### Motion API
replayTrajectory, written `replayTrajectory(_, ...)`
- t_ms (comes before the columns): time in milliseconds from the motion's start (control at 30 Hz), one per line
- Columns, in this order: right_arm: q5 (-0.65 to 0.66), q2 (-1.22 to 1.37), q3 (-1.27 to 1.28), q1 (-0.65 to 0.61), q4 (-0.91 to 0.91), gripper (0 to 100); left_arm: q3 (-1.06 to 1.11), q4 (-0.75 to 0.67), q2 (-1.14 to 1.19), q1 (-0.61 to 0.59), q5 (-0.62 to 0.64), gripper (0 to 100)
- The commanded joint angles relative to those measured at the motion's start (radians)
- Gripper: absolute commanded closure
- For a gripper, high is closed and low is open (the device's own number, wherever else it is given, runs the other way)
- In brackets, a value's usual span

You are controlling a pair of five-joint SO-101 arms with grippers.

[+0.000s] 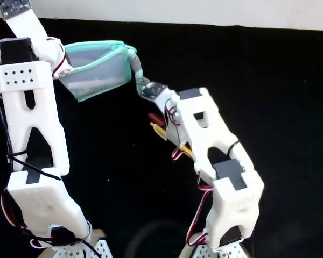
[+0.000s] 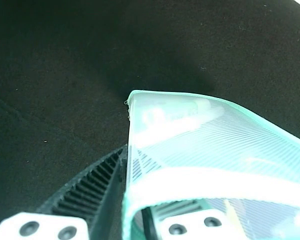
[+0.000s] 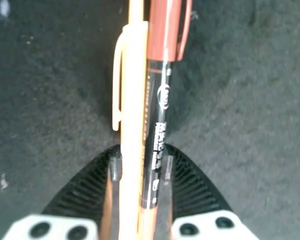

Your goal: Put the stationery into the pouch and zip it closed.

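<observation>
High view: the pouch (image 1: 94, 70) hangs at 11 o'clock, held up off the cloth with its edge clamped in the left gripper (image 2: 131, 170). Two pens (image 3: 145, 100), one yellow, one red and black, sit pinched side by side in the right gripper (image 3: 140, 160), at 4 o'clock from the pouch and outside it. Filling and zipping both look undone. The far edge of the table (image 1: 280, 97) runs close at 12 o'clock; dark cloth spreads wide toward 3 o'clock.

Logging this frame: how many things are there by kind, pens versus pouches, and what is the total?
Pouches: 1, the teal pouch.
Pens: 2, the orange pen and the red-and-black pen.
Total: 3.
</observation>
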Motion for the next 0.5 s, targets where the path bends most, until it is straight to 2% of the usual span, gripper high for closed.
replayTrajectory(0,-0.038,-0.110,-0.008,0.012,0.035,99.2,0.005,-0.008,0.070,-0.010,-0.003,99)
replayTrajectory(467,-0.138,-0.398,-0.010,0.030,0.113,99.2,0.005,-0.009,0.070,-0.012,0.000,99)
